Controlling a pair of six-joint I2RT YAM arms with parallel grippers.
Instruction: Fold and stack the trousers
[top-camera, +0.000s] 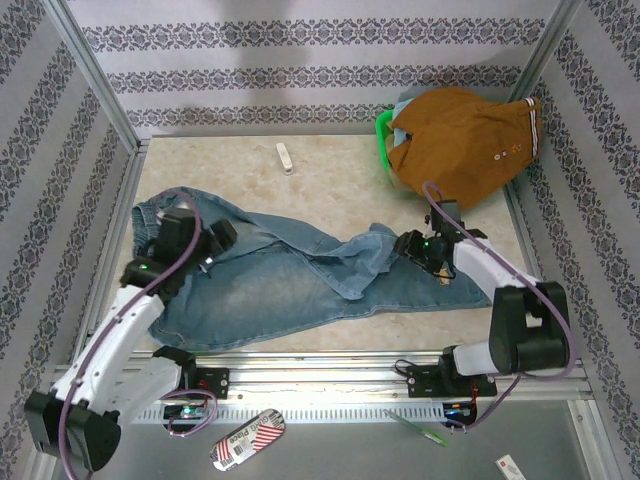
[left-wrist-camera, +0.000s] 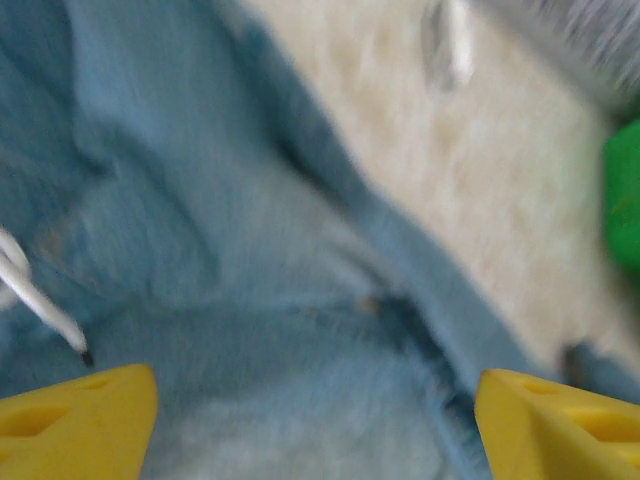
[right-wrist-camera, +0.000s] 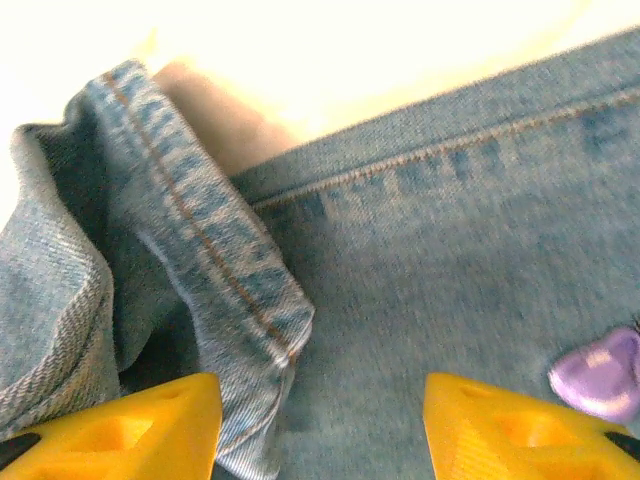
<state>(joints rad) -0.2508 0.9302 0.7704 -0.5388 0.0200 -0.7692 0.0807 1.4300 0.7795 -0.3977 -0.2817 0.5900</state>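
Left gripper (top-camera: 205, 248): released, jaws wide, poised over the waistband end of the jeans (top-camera: 270, 290), with the white drawstring (left-wrist-camera: 40, 310) near one finger. Judgement: placed to take the waist.

Right gripper (top-camera: 428, 255): jaws apart over the leg end, with a turned-over hem (right-wrist-camera: 200, 290) beside one finger. I can see nothing pinched.

The jeans lie spread crosswise on the desk (top-camera: 330, 180), rumpled mid-length and not yet folded. Their near edge lies just beside the front rail (top-camera: 330, 360), so there is little room there. The bare desk behind them gives room to fold. A green basket (top-camera: 383, 128) holding a brown garment (top-camera: 460, 140) crowds the far right corner.
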